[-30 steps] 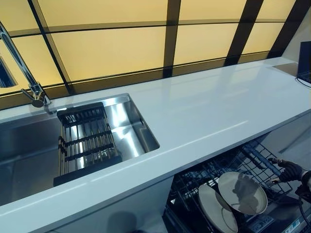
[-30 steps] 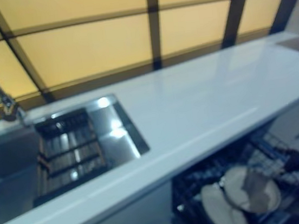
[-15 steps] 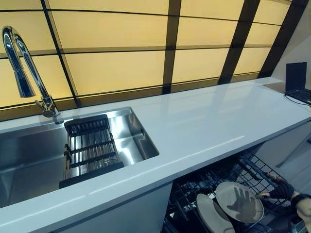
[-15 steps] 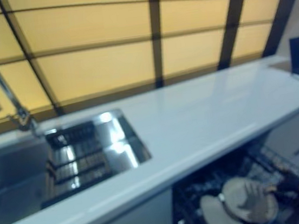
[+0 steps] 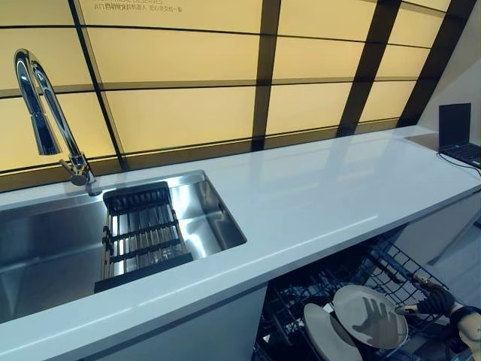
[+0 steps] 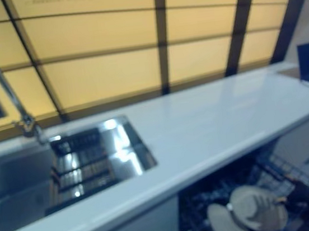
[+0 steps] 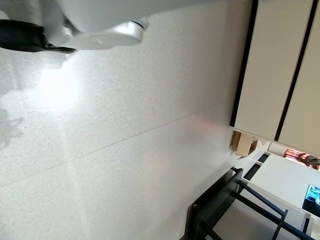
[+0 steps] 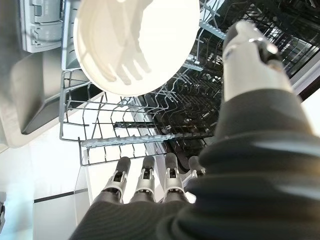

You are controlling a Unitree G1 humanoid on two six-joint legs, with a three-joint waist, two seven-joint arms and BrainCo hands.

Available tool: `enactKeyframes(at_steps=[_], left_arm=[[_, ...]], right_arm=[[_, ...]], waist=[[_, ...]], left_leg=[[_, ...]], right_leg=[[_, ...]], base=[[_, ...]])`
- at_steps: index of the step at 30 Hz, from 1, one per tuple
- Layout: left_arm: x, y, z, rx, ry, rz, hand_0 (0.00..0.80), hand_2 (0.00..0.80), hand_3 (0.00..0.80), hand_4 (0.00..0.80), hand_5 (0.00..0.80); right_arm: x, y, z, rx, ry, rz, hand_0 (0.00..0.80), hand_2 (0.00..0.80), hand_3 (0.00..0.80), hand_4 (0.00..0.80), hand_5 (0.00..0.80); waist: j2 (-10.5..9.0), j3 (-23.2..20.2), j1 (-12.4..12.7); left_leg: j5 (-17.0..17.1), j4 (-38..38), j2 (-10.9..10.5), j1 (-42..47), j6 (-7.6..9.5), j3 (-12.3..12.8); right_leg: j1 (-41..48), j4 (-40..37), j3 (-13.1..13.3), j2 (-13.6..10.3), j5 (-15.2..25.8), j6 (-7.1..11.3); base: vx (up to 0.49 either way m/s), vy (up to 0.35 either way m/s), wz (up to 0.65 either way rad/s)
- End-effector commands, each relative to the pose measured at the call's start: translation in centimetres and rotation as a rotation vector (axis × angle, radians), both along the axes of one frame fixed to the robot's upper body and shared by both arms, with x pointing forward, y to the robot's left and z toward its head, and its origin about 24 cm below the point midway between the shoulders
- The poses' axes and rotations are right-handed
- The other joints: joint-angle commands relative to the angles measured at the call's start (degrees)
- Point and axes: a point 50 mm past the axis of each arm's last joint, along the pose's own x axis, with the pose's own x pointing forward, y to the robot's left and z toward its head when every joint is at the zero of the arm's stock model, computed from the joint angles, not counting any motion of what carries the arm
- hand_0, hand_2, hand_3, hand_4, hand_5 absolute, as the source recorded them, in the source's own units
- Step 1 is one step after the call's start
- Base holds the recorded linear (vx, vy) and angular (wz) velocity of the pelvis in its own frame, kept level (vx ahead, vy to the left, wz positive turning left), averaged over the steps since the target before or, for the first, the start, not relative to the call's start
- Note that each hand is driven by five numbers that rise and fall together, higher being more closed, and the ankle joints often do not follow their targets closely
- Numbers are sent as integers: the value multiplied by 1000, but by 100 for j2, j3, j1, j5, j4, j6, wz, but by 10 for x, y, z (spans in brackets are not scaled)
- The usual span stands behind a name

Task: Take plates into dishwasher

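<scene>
Dishwasher rack (image 8: 125,125): robot hand (image 8: 150,190) spread, empty

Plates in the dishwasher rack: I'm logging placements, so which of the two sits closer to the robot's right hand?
The plate on the right, bearing the hand's shadow, is closer to the right hand. The other plate stands partly behind it, further left in the dishwasher rack.

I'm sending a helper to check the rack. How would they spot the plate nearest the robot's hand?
Find the white counter; below its front edge the dishwasher rack is pulled out. Two pale plates stand there: the wanted plate is the one closer to the right hand, overlapping the other plate and bearing a hand-shaped shadow.
</scene>
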Motion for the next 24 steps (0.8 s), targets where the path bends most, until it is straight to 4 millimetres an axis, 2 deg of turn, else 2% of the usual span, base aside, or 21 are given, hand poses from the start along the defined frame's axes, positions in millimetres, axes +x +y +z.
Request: enactKeyframes(at_steps=[1,3,9,10,14,19,24], left_arm=[[18,10,6,44,-27,-19,0,0,0,0,0],[20,11,6,43,-33,-19,0,0,0,0,0],[23,11,7,43,-42,-19,0,0,0,0,0],[24,12,8,46,-45,-22,0,0,0,0,0],[25,15,10,50,-51,-20,0,0,0,0,0],[26,20,12,52,-60,-17,0,0,0,0,0],[31,18,13,47,-74,-23,0,0,0,0,0]], right_arm=[[14,-1,24,-113,-68,56,0,0,0,0,0],[15,2,25,-227,-29,115,0,0,0,0,0],[16,3,27,-346,48,173,0,0,0,0,0],[15,1,24,-438,139,216,0,0,0,0,0],[17,2,20,-557,216,268,0,0,0,0,0],[18,3,10,-589,266,291,0,0,0,0,0],[18,15,-8,-548,287,329,0,0,0,0,0]], waist=[[-180,-28,80],[-184,-19,81],[-193,11,88],[-201,36,118],[-203,76,164],[-203,110,210],[-176,152,259]], left_leg=[[-524,21,-78,164,167,-152],[-526,21,-76,159,177,-140],[-523,21,-72,160,190,-133],[-516,21,-73,144,189,-144],[-500,21,-82,108,190,-178],[-483,21,-102,52,194,-224],[-470,21,-119,1,204,-276]], right_leg=[[-54,13,38,-129,125,403],[-68,13,54,-119,131,406],[-77,13,55,-114,145,414],[-82,13,42,-118,149,419],[-106,13,7,-123,167,427],[-133,13,-28,-133,166,434],[-162,13,-74,-145,164,435]], base=[[0,-5,-4],[-8,-10,-4],[-2,-2,-1],[0,0,0],[0,0,0],[-8,-5,1],[-7,-4,1]])
